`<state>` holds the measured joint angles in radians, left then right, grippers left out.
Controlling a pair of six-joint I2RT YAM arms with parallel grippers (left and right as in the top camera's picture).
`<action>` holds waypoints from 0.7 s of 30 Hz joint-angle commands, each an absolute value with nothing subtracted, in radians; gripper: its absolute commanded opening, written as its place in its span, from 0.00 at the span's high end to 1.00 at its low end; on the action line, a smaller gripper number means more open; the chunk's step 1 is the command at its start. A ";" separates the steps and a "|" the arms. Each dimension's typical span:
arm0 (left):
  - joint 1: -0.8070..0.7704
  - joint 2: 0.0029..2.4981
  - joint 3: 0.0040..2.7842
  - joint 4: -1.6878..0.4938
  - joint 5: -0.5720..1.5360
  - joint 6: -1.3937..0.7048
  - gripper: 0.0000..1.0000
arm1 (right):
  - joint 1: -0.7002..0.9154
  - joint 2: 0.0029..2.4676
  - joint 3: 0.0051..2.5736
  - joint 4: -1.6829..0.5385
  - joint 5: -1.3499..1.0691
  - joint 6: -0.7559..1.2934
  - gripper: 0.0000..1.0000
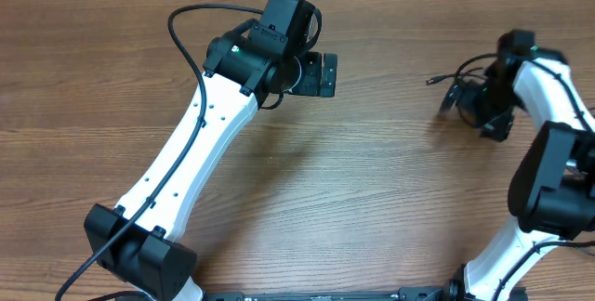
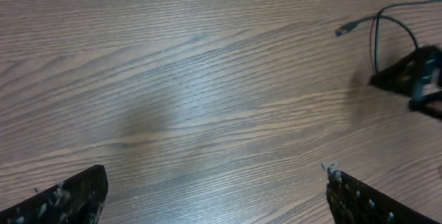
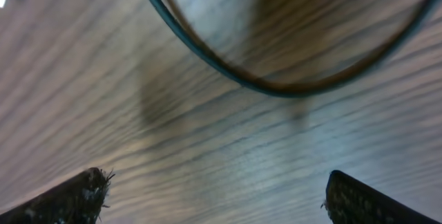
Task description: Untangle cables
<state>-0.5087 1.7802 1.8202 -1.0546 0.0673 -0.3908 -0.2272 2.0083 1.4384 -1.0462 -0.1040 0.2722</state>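
– Although the wooden bench (image 1: pixel 372 199) takes up most of what I can see from here, where are the cables?

– Far right. The left arm (image 1: pixel 200 143) stretches up toward the middle of the back edge, and the right arm (image 1: pixel 544 83) bends in over the right side. The cables (image 1: pixel 460 85) lie bunched at the tip of that right arm.

– So the right one is nearer?

– Much nearer. The right end effector (image 3: pixel 217 175) hangs just over them, fingers spread, pinching nothing. A dark loop curves across the wood right ahead of its fingertips.

– And the other?

– The left end effector (image 2: pixel 214 175) is spread wide too, with nothing between its fingers, and the bunch sits well apart from it, off to its right.

– Which way does the cord run?

– One loose tail comes out of the bunch along the bench toward the left arm, ending in a small plug (image 1: pixel 433 81). So its long axis lies roughly across, left to right.

– What would you do?

– I'd guess the right one closes on the loop, while the left reaches across for the plug end.
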 commanded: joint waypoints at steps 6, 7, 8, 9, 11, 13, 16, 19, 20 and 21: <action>-0.511 1.764 1.835 -1.054 0.071 -0.404 0.00 | -0.227 2.011 1.370 -0.997 0.031 0.321 0.00; -0.511 1.764 1.835 -1.054 0.070 -0.404 0.00 | -0.227 2.011 1.370 -0.997 0.050 0.321 0.00; -0.511 1.764 1.835 -1.054 0.070 -0.404 0.01 | -0.227 2.011 1.370 -0.995 0.068 0.321 0.00; -0.511 1.764 1.835 -1.054 0.070 -0.404 0.00 | -0.227 2.011 1.369 -0.992 0.079 0.318 0.00; -0.511 1.764 1.835 -1.054 0.070 -0.404 0.01 | -0.225 2.011 1.365 -0.981 0.086 0.318 0.00; -0.511 1.763 1.835 -1.054 0.071 -0.404 0.01 | -0.221 2.011 1.355 -0.958 0.085 0.318 0.00; -0.511 1.764 1.835 -1.054 0.070 -0.405 0.00 | -0.207 2.011 1.330 -0.918 0.085 0.318 0.00; -0.511 1.763 1.835 -1.054 0.071 -0.405 0.00 | -0.192 2.011 1.313 -0.897 0.085 0.318 0.00; -0.511 1.764 1.835 -1.054 0.071 -0.404 0.01 | -0.189 2.011 1.306 -0.890 0.085 0.318 0.00; -0.511 1.764 1.835 -1.054 0.071 -0.404 0.00 | -0.184 2.011 1.298 -0.880 0.085 0.318 0.00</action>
<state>-0.5087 1.7802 1.8202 -1.0550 0.0673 -0.3908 -0.2062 2.0071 1.3323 -0.8970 0.0666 0.3138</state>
